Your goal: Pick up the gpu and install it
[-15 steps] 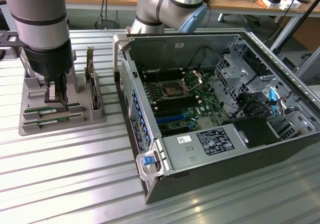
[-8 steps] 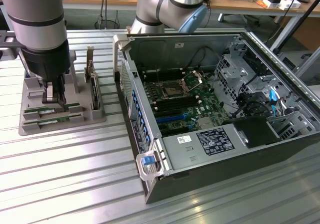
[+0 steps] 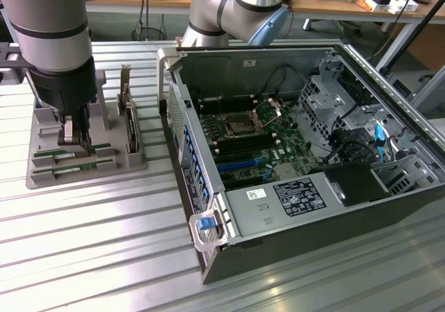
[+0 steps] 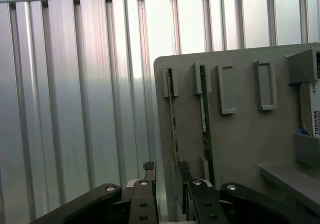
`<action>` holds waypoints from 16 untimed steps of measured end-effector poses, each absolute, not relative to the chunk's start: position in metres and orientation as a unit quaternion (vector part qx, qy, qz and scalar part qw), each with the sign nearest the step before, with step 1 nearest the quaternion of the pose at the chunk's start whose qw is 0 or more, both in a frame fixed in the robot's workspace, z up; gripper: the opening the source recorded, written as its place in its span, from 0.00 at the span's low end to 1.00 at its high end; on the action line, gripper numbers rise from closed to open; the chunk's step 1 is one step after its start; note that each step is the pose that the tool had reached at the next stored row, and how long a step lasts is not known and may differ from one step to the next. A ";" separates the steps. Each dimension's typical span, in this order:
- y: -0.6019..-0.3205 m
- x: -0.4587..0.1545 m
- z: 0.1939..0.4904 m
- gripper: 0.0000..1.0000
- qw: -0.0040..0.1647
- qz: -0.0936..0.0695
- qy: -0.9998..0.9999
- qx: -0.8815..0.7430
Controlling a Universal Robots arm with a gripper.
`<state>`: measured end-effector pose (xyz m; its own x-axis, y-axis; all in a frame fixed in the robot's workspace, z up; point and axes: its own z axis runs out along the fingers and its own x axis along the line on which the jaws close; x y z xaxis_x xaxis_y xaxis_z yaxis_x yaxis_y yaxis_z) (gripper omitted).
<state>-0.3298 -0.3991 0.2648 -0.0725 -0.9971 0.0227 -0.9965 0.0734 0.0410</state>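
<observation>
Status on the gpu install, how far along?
Done: nothing yet; the gpu stands on edge in its grey holder. In hand: the open tool straddles it, not gripping. Left: pickup and install in the open computer case.

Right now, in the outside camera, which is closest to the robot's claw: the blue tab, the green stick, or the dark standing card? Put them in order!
1. The gpu (green stick): in the grey tray, just under the gripper.
2. The dark card: same tray, toward the exterior view's right.
3. The blue tab: on the computer case, farther right.
</observation>
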 end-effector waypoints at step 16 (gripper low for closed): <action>-0.399 -0.330 0.260 0.31 0.022 -0.007 -0.732 0.681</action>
